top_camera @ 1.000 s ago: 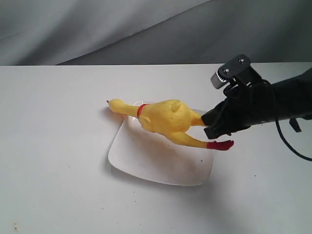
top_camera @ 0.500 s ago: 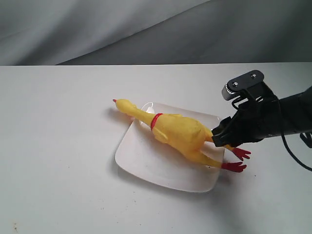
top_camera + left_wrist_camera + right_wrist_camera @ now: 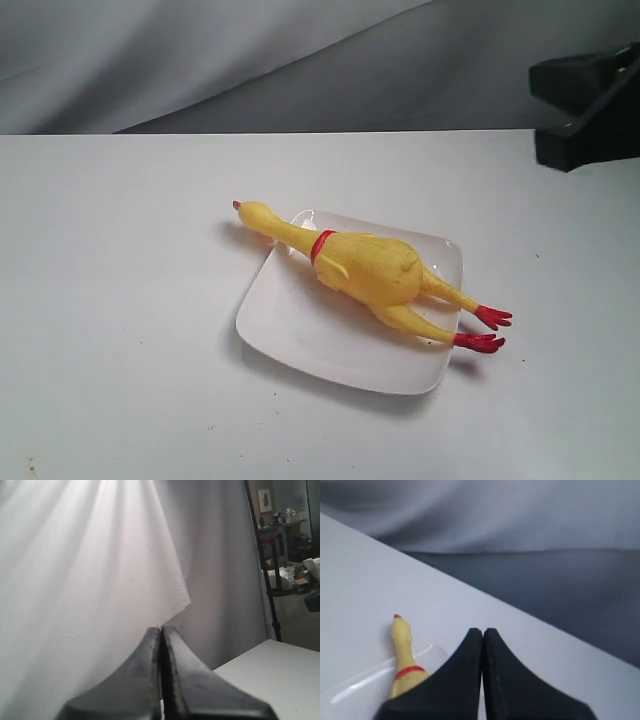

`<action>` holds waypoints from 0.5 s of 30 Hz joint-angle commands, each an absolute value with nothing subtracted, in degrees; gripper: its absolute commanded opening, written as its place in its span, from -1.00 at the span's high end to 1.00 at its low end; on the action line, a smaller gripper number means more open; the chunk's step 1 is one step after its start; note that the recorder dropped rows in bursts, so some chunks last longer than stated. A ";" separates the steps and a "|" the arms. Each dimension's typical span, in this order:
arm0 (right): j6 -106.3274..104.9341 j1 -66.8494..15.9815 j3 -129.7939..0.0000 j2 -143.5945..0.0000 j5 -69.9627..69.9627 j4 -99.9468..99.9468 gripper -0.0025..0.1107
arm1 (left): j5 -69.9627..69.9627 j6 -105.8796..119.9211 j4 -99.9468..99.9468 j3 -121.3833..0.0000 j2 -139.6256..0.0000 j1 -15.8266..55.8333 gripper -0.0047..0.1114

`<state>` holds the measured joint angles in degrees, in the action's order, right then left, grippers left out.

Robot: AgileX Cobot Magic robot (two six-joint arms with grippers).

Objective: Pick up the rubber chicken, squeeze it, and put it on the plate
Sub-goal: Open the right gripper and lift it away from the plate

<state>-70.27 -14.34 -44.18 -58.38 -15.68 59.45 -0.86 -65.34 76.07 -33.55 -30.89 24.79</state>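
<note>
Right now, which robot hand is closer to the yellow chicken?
Right. The right gripper hangs off to the rubber chicken's side, pointing nearly level past it. The left gripper faces a curtain, with no chicken in its view.

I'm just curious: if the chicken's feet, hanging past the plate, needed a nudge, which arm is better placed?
Likely right: the right gripper sees part of the rubber chicken and plate. The left gripper faces a curtain, its arm outside the exterior view.

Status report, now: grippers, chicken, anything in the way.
Left gripper shut, empty. Right gripper shut, empty, clear of the chicken. Chicken lying on the plate, head and feet past the rim. Nothing in the way.
</note>
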 commanded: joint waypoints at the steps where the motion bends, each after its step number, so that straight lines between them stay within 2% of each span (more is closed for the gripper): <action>1: -70.13 -15.95 -43.84 -48.22 -18.40 59.00 0.96 | 0.00 -71.61 75.27 -33.52 -30.63 24.86 0.92; 10: -69.98 -19.39 -43.84 -30.45 -20.42 62.13 0.96 | 0.00 -71.97 75.27 -33.52 -30.63 24.86 0.92; 15: -69.22 -19.39 -43.84 -25.12 -25.48 62.13 0.96 | 0.00 -71.97 75.27 -33.52 -30.63 24.86 0.92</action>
<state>-70.10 -19.35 -44.18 -27.34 -22.07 61.68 -0.71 -71.35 75.93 -33.55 -30.89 24.79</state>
